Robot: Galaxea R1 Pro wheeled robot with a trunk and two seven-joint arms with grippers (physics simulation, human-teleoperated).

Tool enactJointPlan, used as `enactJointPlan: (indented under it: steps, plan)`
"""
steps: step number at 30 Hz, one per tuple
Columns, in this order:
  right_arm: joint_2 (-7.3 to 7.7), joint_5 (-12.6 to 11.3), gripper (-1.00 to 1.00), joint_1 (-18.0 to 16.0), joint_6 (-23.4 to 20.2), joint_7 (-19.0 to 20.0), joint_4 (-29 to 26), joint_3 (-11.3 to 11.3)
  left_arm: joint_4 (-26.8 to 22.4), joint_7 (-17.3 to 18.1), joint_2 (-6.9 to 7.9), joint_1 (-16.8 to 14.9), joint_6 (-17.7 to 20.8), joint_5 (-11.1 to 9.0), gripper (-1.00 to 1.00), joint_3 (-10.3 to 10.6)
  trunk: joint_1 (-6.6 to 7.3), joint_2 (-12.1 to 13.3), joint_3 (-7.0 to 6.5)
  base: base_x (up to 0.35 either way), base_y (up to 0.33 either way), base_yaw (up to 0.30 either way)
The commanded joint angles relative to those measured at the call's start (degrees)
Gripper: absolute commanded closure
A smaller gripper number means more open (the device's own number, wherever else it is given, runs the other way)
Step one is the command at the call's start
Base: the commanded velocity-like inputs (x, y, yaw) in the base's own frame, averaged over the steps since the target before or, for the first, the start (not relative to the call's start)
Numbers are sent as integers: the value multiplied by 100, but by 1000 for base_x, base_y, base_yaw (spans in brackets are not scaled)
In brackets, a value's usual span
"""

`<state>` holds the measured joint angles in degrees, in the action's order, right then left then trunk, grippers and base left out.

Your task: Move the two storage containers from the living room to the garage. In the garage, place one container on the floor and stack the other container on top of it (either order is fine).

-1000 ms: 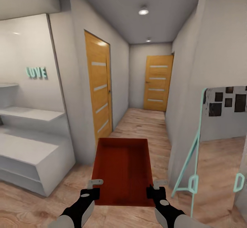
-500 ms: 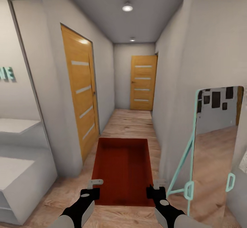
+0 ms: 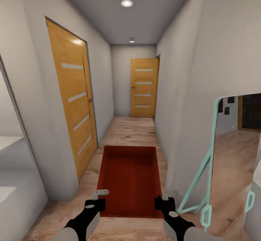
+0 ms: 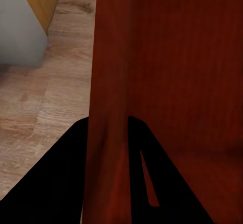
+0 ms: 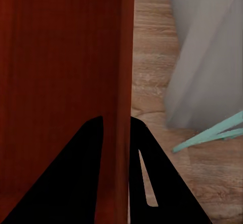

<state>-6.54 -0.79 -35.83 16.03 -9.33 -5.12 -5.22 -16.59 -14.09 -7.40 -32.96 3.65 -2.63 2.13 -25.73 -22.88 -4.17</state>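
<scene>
1. storage container (image 3: 129, 179): one orange-red rectangular bin, lidless, walls slightly tapered, carried level in front of the robot, above the wood-plank floor (image 3: 130, 128) of a hallway. its long axis runs away from the robot, open top facing up.
2. contents of the container: the inside shows bare red walls and a bare red bottom; nothing lies in it.
3. left gripper (image 3: 101, 194): at the near left corner of the bin. in the left wrist view its two dark fingers (image 4: 61, 183) straddle the bin's left wall (image 4: 109, 133), one outside and one inside, clenched on that wall.
4. right gripper (image 3: 166, 195): at the near right corner of the bin. in the right wrist view the dark fingers (image 5: 167, 183) stand on either side of the bin's right wall (image 5: 119, 107), grasping it.
5. hallway: narrow, pale grey walls, grey ceiling with two round ceiling lights (image 3: 126, 2), one near and one farther along.
6. side door (image 3: 72, 96): orange wood with pale horizontal strips, shut, in the left wall.
7. end door (image 3: 144, 88): the same make, open, at the far end of the hallway.
8. standing mirror (image 3: 232, 161): teal frame with a slanted prop leg, leaning at the right wall, just beside the right arm; its glass reflects plank floor and a grey wall with dark squares.
9. white furniture (image 3: 11, 183): pale block at the left edge of the head view, cut off by the frame; what it is cannot be told.
</scene>
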Motion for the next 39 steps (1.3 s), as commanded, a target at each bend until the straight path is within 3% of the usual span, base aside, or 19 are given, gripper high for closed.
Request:
enactJointPlan:
  steps: [1,22,39]
  plan:
    - [-2,-18,100,-3,6,-43,11,170,-29,-59,2,0,39,61,100,-55,-5,-4,2,322,103,-3]
    - [-5,-18,100,-3,7,-43,11,170,-29,-106,2,0,37,61,100,-52,-5,-4,2,322,98,0]
    - [-9,-9,100,-2,14,-43,11,170,-5,-103,2,0,48,59,100,-54,-5,-4,2,322,9,0]
